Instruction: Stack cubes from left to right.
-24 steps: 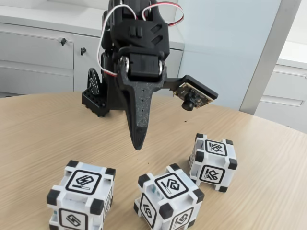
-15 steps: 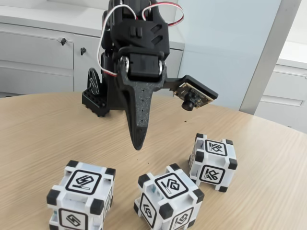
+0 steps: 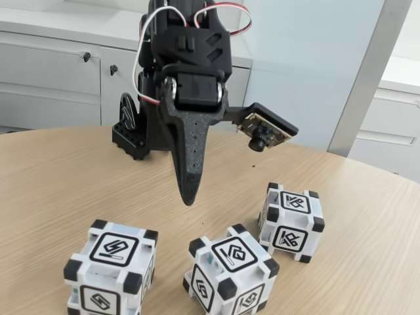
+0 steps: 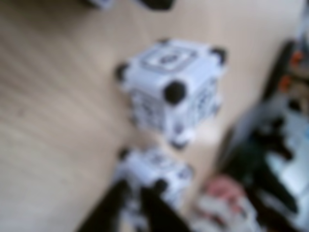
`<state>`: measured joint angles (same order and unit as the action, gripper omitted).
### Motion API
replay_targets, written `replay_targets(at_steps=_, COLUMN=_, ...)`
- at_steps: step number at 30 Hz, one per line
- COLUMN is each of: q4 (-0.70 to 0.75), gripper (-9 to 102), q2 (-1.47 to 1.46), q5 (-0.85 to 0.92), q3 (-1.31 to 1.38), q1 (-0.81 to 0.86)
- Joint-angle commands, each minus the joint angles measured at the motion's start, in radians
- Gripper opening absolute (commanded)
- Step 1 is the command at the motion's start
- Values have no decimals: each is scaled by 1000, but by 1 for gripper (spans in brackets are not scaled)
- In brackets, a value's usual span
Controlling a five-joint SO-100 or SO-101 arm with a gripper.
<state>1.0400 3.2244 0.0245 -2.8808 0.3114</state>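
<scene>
Three white cubes with black corners stand apart on the wooden table in the fixed view: a left cube (image 3: 111, 268), a middle cube (image 3: 230, 270) and a right cube (image 3: 291, 220). My gripper (image 3: 189, 197) hangs point-down above the table, behind the gap between the left and middle cubes and touching none of them. Its fingers lie together as one black wedge, holding nothing. The wrist view is blurred. It shows one cube (image 4: 170, 87) large in the centre and another cube (image 4: 155, 173) just beyond my dark fingertips (image 4: 121, 193).
The arm's black base (image 3: 131, 134) stands at the table's far side, in front of white cabinets (image 3: 52, 72). A small camera board (image 3: 262, 131) sticks out to the right of the wrist. Bare tabletop (image 3: 59, 184) lies to the left and far right.
</scene>
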Motion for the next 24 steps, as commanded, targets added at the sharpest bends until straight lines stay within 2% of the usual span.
replay_targets(at_steps=1, q4=-8, gripper=0, q2=58, q5=-3, q3=8, q1=8)
replay_targets(at_steps=14, q4=-8, gripper=0, q2=58, q5=-14, q3=8, q1=8)
replay_targets(at_steps=18, q4=-9, gripper=0, q2=58, q5=91, q3=8, q1=8)
replay_targets(at_steps=24, q4=-8, gripper=0, q2=58, q5=6, q3=29, q1=5)
